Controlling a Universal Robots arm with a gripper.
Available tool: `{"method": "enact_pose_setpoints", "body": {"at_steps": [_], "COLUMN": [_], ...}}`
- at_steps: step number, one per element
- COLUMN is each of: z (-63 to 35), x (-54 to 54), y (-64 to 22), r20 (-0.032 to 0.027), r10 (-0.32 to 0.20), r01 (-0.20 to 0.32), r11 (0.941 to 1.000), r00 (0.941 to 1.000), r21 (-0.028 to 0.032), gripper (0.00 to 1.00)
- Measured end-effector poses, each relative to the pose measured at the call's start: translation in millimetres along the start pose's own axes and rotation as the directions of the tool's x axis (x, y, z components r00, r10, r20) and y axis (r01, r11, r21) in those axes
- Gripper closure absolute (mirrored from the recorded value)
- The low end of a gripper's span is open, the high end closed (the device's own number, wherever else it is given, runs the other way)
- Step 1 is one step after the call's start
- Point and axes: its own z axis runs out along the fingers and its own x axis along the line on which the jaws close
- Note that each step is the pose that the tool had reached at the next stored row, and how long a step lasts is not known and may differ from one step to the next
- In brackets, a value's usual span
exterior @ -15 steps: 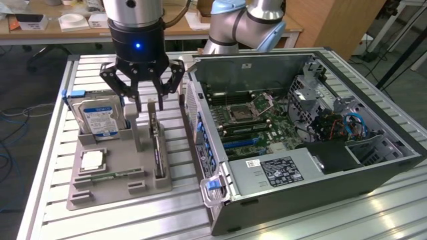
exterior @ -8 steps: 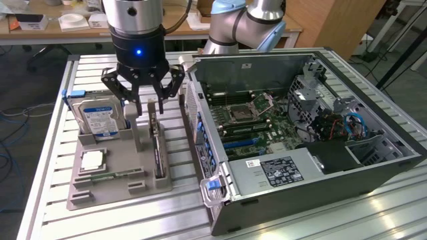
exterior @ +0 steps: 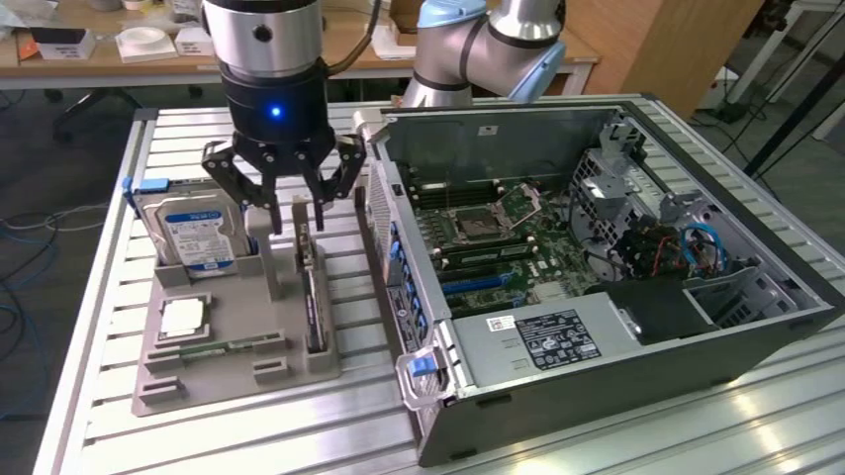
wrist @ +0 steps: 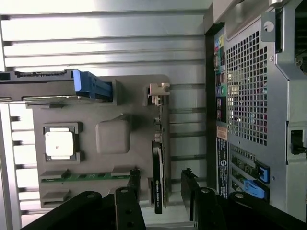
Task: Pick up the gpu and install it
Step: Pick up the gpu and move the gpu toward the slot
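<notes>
- While its jaws stood part open and held nothing, the gripper (exterior: pixel 293 228) was recorded low over the grey tray (exterior: pixel 225 381), in the centre-left of the exterior view.
- The gpu (exterior: pixel 315 307) was found standing on edge in a tray slot, at the tray side nearest the computer case (exterior: pixel 739 317). Its near end lay between the two fingers (wrist: pixel 125 206), with a gap visible on either side in the wrist view.
- Step judged to be in hand: lining up for the grasp, nothing yet lifted.
- Handling note, as a judgement: the card should be kept centred between the pads so that both faces are met together. It is best pinched across its thin body and drawn straight up out of the slot. A skewed closure could tilt it or jam it against the slot walls.
- gpu: thin, flat and rigid; a dark edge and a black cooler were seen edge-on, with a pale metal bracket at one end. The surfaces were judged hard and fairly smooth, so a firm, square hold is advised.
- Tray: matt grey moulded plastic with raised blocks and recesses.
- Hard drive (exterior: pixel 198 233): silver metal with a blue-white label, upright in a blue carrier at the tray's far corner.
- Processor (exterior: pixel 181 317): square, with a pale metal lid, laid flat.
- RAM stick (exterior: pixel 218 348): narrow, green, laid in a groove.
- Table (exterior: pixel 106 247): ribbed aluminium slats.
- Case: grey sheet metal, side open, with the motherboard (exterior: pixel 516 247) exposed.
</notes>
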Motion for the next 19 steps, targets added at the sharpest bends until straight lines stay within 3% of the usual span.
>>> {"method": "enact_pose_setpoints", "body": {"at_steps": [19], "z": [34.6], "x": [0.0], "y": [-5.1], "r20": [0.0003], "r10": [0.0], "r01": [0.0], "r11": [1.0], "r00": [1.0], "r21": [0.0], "gripper": [0.53]}}
